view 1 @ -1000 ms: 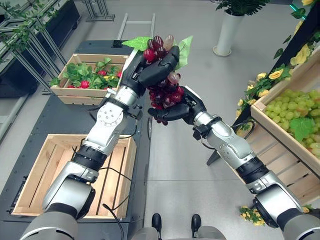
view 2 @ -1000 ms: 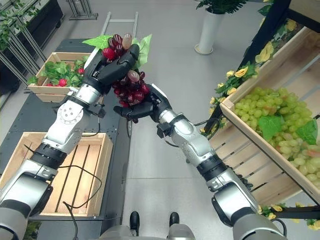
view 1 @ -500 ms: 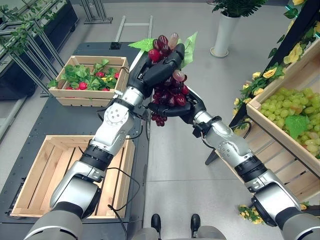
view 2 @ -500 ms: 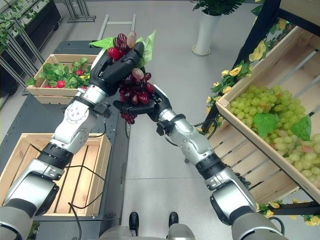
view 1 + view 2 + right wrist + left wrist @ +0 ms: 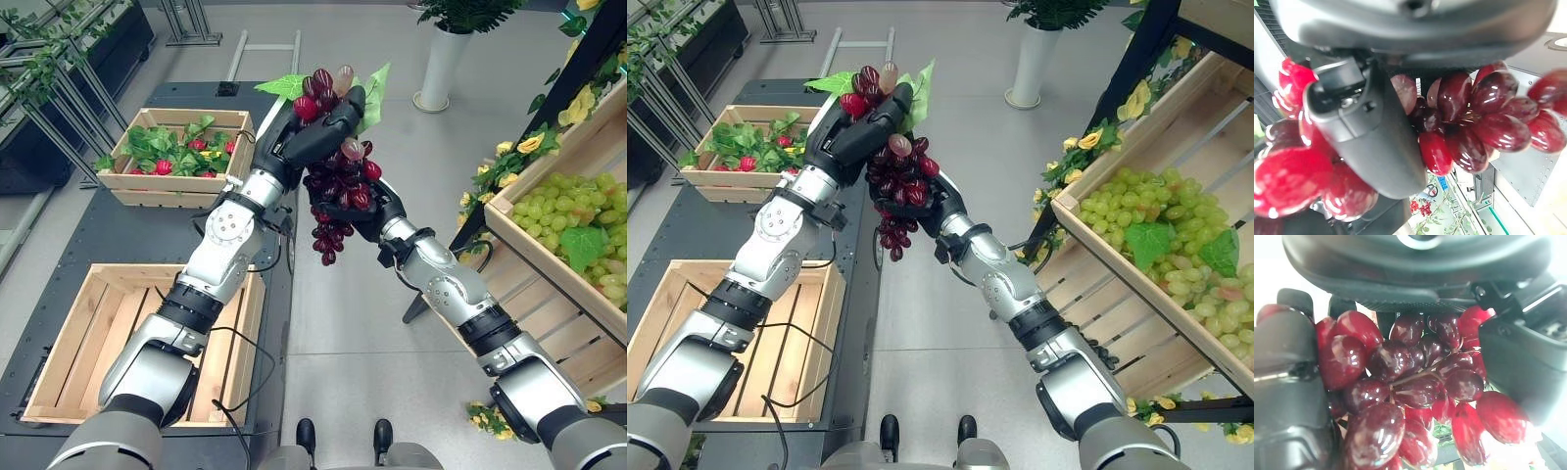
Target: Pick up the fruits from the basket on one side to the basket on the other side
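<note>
Red grapes (image 5: 338, 191), a dark bunch with green leaves (image 5: 367, 93) at its top, hang in the air between the two sides of the scene, held by both hands at once. At the upper end the left hand (image 5: 312, 135) has its fingers curled over the top berries, and in its wrist view the grapes (image 5: 1415, 387) are packed between its dark fingers and thumb so tightly that the stem is mostly covered. Just below, the right hand (image 5: 377, 211) cups the middle of the bunch from underneath, fingers wrapped round it; much of this hand is hidden behind the fruit, and its wrist view shows berries (image 5: 1474, 117) pressed on either side of its thumb. A loose tail of the bunch (image 5: 328, 240) dangles free beneath both hands. On the dark platform (image 5: 118, 235) at the robot's left sit two wooden crates: the near one (image 5: 73, 343) shows bare slats, partly covered by the left arm, and the far one (image 5: 176, 157) holds green leaves with small red fruits whose kind is hard to make out. At the right, a slanted wooden shelf (image 5: 549, 255) carries green grapes (image 5: 573, 220), cut off by the picture's edge, with yellow flowers (image 5: 534, 145) along its frame. A white planter (image 5: 446, 64) stands on the floor beyond, its plant cropped at the top.
</note>
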`<state>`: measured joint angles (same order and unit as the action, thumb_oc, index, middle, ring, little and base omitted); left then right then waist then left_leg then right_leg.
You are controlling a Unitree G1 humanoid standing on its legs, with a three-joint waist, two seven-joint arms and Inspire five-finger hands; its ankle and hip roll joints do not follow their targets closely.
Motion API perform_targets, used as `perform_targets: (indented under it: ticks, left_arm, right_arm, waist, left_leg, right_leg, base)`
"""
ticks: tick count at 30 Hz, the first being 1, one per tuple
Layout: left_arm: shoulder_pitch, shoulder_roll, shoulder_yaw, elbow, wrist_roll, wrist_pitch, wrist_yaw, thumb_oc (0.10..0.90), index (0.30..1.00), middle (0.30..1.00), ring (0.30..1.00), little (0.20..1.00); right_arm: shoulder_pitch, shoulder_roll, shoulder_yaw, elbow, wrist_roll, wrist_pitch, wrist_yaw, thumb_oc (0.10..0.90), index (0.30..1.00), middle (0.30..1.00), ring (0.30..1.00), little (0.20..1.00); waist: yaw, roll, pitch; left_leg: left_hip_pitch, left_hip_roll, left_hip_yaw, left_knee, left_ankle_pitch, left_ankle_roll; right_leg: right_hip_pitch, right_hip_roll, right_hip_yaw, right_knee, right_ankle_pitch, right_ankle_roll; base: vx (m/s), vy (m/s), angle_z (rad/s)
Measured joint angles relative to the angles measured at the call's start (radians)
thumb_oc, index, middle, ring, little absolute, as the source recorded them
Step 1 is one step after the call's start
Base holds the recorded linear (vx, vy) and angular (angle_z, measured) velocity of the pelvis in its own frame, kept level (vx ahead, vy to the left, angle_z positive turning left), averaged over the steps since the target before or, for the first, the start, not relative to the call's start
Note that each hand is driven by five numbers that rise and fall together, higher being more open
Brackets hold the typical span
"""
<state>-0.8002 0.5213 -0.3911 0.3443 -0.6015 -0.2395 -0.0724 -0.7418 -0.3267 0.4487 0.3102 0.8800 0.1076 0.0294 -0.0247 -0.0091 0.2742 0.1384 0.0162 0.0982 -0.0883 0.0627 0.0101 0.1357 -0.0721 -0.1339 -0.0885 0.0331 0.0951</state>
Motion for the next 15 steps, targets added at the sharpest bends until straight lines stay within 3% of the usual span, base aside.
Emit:
perform_targets:
  ticks: [9, 15]
  left_arm:
    - [0.021, 0.003, 0.032, 0.043, 0.060, 0.000, 0.101, 0.800, 0.900, 0.900, 0.900, 0.900]
    - [0.130, 0.003, 0.105, 0.053, 0.107, -0.003, 0.131, 0.800, 0.900, 0.900, 0.900, 0.900]
  right_arm:
    - [0.066, 0.001, -0.055, 0.000, -0.009, -0.034, -0.015, 0.400, 0.300, 0.300, 0.300, 0.300]
    - [0.199, 0.004, -0.123, -0.004, -0.010, -0.055, -0.025, 0.400, 0.300, 0.300, 0.300, 0.300]
  waist:
    - [-0.001, 0.000, 0.000]
    - [-0.014, 0.008, -0.005]
  left_leg:
    - [0.000, 0.000, 0.016, 0.000, 0.000, 0.000]
    - [0.004, 0.001, 0.021, -0.001, 0.000, 0.000]
  right_leg:
    - [-0.005, 0.001, 0.014, 0.000, 0.001, 0.001]
    - [-0.005, 0.002, 0.021, 0.000, 0.003, 0.001]
  base:
    - [0.00, -0.006, -0.03]
    - [0.00, 0.004, -0.04]
